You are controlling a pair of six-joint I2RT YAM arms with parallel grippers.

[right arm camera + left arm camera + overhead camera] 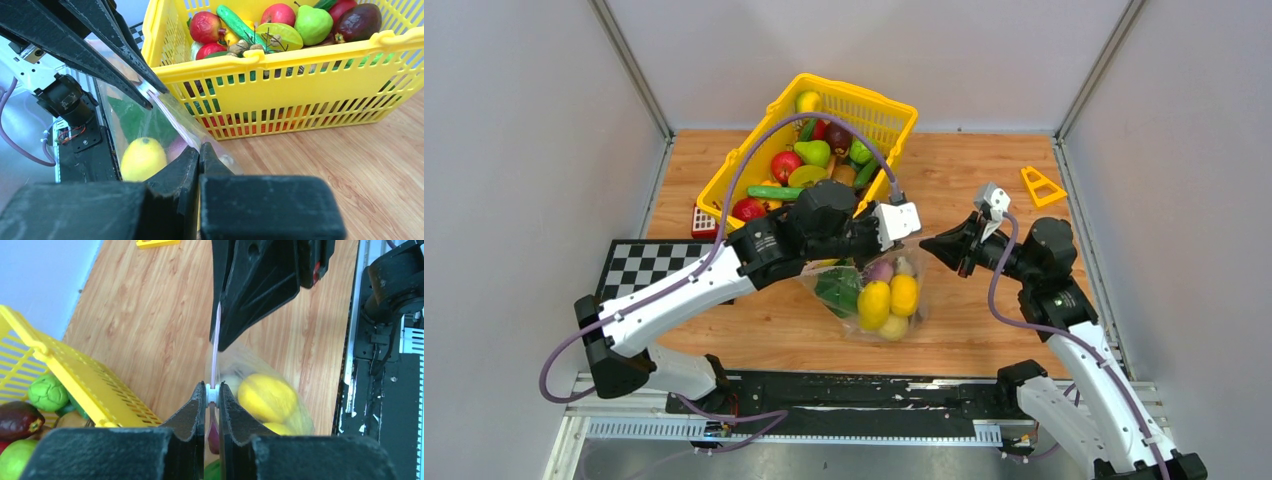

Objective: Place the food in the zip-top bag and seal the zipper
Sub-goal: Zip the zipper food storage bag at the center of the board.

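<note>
The zip-top bag lies at the table's middle, holding food: yellow lemons, a green piece and a purple one. My left gripper is shut on the white slider of the pink zipper, at the bag's mouth. My right gripper is shut on the bag's mouth edge further along the strip, and its black tips face the left gripper. More food fills the yellow basket behind the bag.
A checkerboard mat lies at the left. A small red-and-white grid piece sits by the basket's near corner. A yellow triangle lies at the far right. Grey walls enclose three sides.
</note>
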